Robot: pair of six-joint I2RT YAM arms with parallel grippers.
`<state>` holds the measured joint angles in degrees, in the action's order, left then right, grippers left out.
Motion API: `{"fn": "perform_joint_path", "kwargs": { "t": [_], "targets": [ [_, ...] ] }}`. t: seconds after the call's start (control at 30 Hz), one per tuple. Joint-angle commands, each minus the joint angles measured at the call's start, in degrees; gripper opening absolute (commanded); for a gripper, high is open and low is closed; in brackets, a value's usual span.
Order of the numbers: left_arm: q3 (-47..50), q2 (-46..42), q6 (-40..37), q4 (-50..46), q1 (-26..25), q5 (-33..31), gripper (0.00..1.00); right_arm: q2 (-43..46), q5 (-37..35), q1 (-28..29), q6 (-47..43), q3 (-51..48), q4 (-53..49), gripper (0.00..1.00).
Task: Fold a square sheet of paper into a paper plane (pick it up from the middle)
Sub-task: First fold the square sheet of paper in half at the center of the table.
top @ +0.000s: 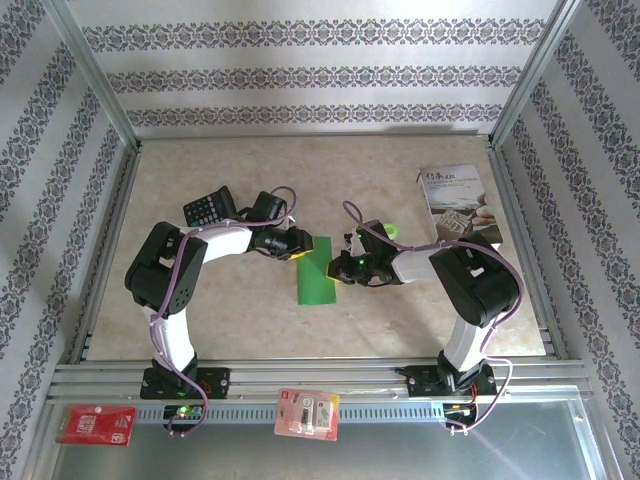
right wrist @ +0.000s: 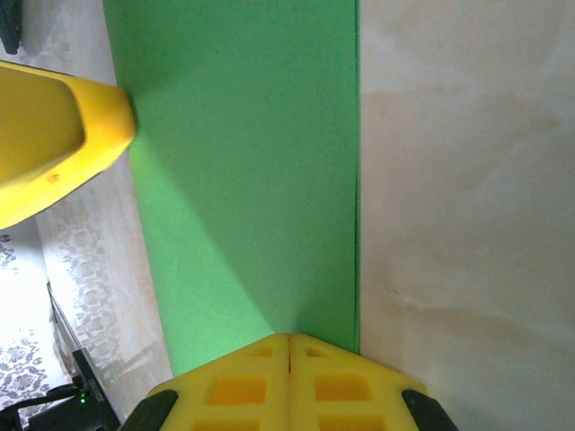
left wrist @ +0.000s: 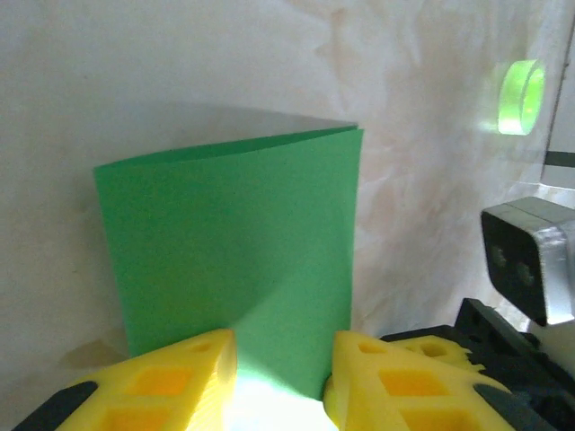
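Evidently a crease is being set, so the right pincer (right wrist: pixel 289 346), tips together on the edge, should press flat. The left pincer (left wrist: pixel 283 359), tips apart, should lower the raised layer squarely. The square sheet of paper (top: pixel 320 278) lies mid-tabletop between them, reaching into the left's gap.

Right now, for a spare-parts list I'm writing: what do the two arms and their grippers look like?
Both arms, left arm and right arm, have white links, black joint housings and purple cables looped outside. The left gripper and right gripper have chunky yellow fingers with square recesses on black mounts.
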<state>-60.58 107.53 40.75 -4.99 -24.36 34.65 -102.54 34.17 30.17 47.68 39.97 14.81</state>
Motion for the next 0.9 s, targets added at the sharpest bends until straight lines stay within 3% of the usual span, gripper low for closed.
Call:
{"fn": "perform_joint_path", "kwargs": {
  "t": [0.0,0.3,0.57,0.87],
  "targets": [
    [-0.2,1.7,-1.3,-1.1,0.7,-2.3,0.33,-6.3,-10.1,0.8,-2.2,-3.1,-9.7,0.00],
    [-0.5,1.2,-3.8,-3.4,2.8,-3.7,0.35,-6.4,-10.4,0.8,-2.2,-3.9,-9.5,0.00],
    [2.9,-6.5,-0.3,-0.5,1.4,-0.5,0.39,-6.1,-10.4,0.6,-2.1,-3.7,-9.8,0.00],
    [6.7,-13.6,0.7,-1.2,1.0,-2.9,0.40,-5.4,-11.1,0.5,-2.1,-4.0,-10.5,0.00]
  ]
}}
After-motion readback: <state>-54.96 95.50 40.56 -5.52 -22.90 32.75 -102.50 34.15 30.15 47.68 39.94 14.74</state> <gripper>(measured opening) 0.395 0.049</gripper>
